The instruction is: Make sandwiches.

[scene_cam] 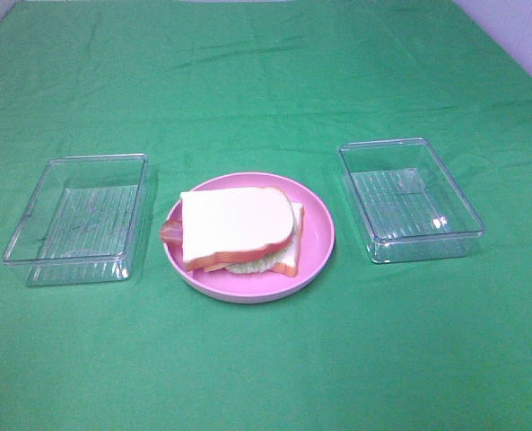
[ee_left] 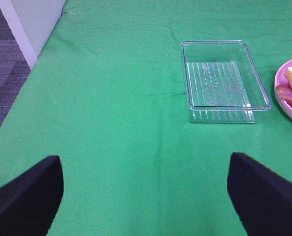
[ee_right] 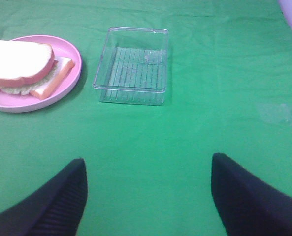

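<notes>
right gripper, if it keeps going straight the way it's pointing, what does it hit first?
Probably bare green cloth first. The right gripper stands open over it; beyond lies the clear tray, slightly off centre. Depth is hard to judge.

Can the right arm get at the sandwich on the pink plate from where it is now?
Probably yes. The right gripper is open and empty, and only bare green cloth lies between it and the sandwich on the pink plate. The clear tray sits off to the side.
</notes>
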